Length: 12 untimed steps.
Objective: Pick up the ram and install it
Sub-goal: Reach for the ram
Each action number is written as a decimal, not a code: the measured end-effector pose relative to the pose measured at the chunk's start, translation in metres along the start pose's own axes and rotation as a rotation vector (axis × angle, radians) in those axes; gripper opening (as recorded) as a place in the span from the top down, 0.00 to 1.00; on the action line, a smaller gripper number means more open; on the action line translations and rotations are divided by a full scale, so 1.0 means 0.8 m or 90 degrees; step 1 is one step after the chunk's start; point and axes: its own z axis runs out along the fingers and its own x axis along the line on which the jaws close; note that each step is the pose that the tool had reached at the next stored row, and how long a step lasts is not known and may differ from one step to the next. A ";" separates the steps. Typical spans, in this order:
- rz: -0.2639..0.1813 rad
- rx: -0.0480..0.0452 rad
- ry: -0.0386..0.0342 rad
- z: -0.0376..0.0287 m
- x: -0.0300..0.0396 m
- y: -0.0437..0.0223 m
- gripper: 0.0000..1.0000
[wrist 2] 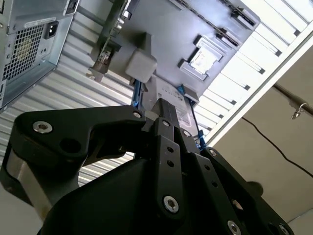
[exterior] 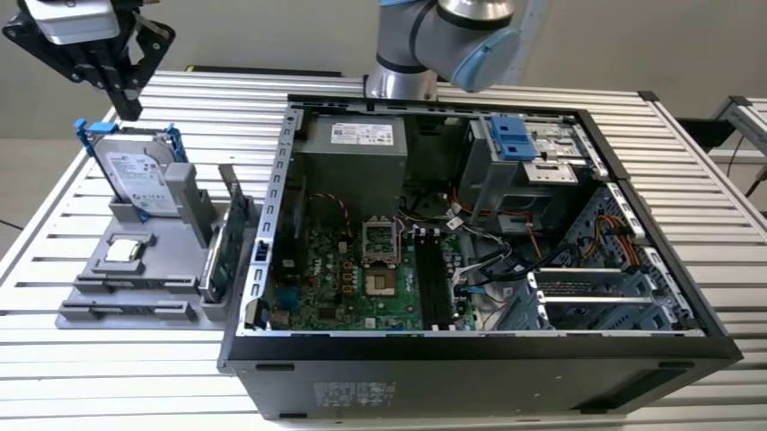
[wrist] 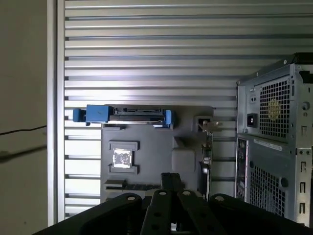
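Nearest in the exterior view stands the open black computer case (exterior: pixel 480 350) on the slatted metal table (exterior: pixel 120 386). On its green board, the long black memory slots (exterior: pixel 432 283) look unoccupied, as far as I can judge.

At 9 o'clock from the case sits the flat grey plastic holder (exterior: pixel 90 269). On its near part, in the first wrist view, a dark narrow stick (wrist: pixel 124 185) lies in a groove just beside the small square silver chip (wrist: pixel 121 157). I take this stick for the ram, but I cannot be sure.

A wider green card (exterior: pixel 232 235) stands on edge at the holder's 3 o'clock side. Farther back, the silver hard drive in a blue frame (exterior: pixel 142 175) stands upright.

Above the drive, at 11 o'clock, hangs the black gripper (exterior: pixel 127 106). Its fingers (wrist 2: pixel 166 147) seem pressed together and they hold nothing.

By my judgement the task is at its very start: the ram is not yet picked up, so both the picking and the installing are left.
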 end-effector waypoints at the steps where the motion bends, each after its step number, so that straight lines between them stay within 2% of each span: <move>1: 0.000 0.0000 0.0000 0.0001 0.0030 0.0000 1.00; 7: -0.002 0.0001 0.0001 0.0006 0.0186 -0.0002 1.00; 12: -0.004 0.0002 0.0002 0.0008 0.0273 -0.0003 1.00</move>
